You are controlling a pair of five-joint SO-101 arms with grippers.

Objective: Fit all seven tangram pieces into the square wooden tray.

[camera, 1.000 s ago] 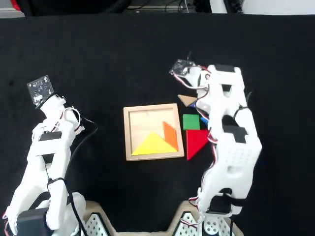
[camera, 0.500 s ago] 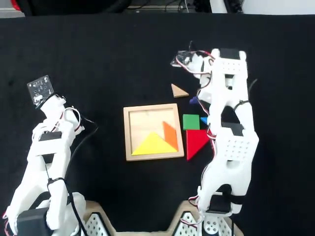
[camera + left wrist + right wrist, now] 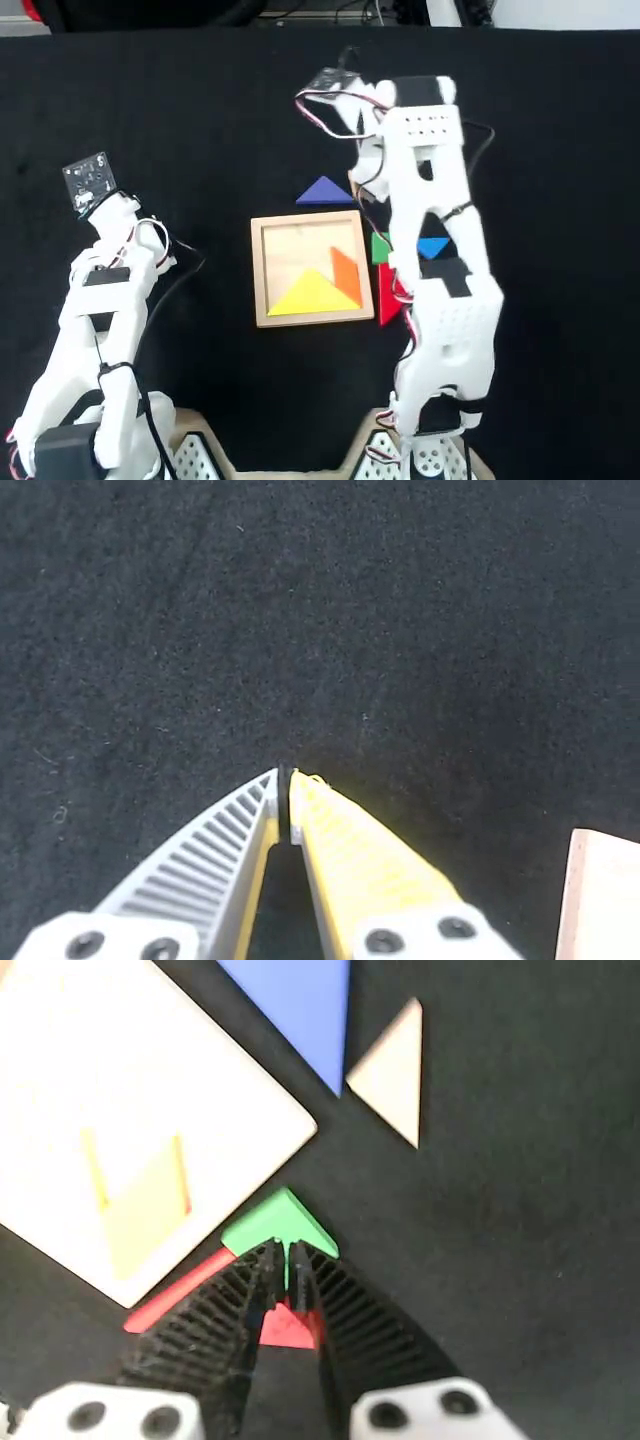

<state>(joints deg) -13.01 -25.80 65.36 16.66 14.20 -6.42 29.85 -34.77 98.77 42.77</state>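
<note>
Right pincer [image 3: 283,1251] swung over green square [image 3: 280,1218].

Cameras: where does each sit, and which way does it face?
High view: fixed overhead, facing down on tray, left arm and right arm.
Left wrist view: on left arm, facing black cloth past its shut hand.
Right wrist view: on right arm, facing green square past its shut hand.
Shared: high and right wrist views show tray, blue triangle.

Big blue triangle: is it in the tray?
No, the big blue triangle lies on the black cloth outside the tray, by its far rim.
</note>
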